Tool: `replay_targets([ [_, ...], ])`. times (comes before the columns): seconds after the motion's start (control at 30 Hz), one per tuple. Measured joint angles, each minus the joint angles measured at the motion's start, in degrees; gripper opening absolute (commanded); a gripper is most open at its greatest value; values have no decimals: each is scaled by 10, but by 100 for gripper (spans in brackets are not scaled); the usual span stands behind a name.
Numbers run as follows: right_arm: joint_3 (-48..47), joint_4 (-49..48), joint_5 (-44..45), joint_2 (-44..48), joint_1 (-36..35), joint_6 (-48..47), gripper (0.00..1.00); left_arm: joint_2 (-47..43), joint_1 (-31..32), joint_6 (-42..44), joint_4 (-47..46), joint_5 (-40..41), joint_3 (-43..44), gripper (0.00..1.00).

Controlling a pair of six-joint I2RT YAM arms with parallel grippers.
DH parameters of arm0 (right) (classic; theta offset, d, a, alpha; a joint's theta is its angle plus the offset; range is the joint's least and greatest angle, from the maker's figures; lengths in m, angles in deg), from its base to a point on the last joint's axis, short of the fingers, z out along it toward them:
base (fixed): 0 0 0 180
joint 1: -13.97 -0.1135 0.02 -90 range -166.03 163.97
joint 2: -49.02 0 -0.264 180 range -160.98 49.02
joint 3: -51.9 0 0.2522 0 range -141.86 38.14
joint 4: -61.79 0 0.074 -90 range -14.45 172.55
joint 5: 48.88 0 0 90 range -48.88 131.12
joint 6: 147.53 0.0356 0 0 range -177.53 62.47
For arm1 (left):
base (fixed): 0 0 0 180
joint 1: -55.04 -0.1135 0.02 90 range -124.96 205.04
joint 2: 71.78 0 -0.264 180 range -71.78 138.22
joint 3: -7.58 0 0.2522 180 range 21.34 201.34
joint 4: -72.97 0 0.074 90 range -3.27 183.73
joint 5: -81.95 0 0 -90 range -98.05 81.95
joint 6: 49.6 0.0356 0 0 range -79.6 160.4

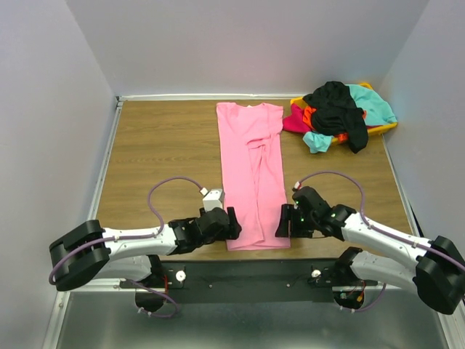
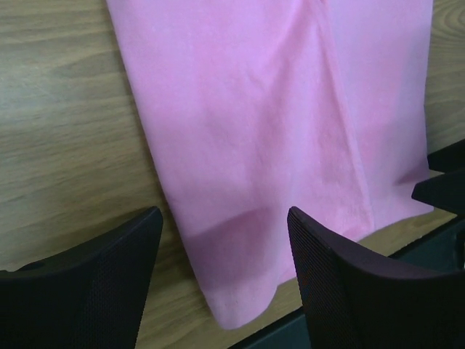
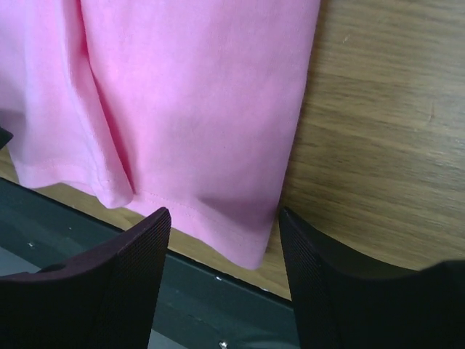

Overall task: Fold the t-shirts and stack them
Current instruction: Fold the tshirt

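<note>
Top view: the pink t-shirt (image 1: 251, 174) lies as a narrow strip on the table (image 1: 160, 145); other t-shirts (image 1: 341, 109) heap far right.

Left wrist: left gripper (image 2: 225, 222) gapes over the left hem corner.

Right wrist: right gripper (image 3: 225, 218), also released, straddles the right corner.

Next, probably: pinch both corners, fold away.

White arm tubes (image 1: 138, 238) carry black joints (image 1: 76, 254), looping purple cables (image 1: 168, 183), textured black fingers (image 2: 87, 283), perhaps green lights (image 1: 290, 211).
</note>
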State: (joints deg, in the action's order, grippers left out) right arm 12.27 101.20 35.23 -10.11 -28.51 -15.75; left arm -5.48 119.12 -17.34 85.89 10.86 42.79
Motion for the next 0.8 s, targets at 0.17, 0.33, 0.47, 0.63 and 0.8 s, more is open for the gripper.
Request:
replay_targets([
  [0.17, 10, 5, -4, 3, -17, 29, 67, -3, 18, -21, 11, -19, 1, 73],
  [0.33, 17, 11, -9, 16, -33, 59, 66, -3, 39, -34, 12, -50, 1, 70],
  [0.47, 18, 19, -8, 18, -49, 75, 66, -2, 53, -44, 13, -68, 1, 66],
  [0.63, 19, 30, -1, 26, -67, 92, 66, -1, 80, -63, 17, -85, 0, 63],
  [0.8, 19, 31, 12, 26, -78, 96, 65, 10, 96, -83, 18, -93, 6, 63],
])
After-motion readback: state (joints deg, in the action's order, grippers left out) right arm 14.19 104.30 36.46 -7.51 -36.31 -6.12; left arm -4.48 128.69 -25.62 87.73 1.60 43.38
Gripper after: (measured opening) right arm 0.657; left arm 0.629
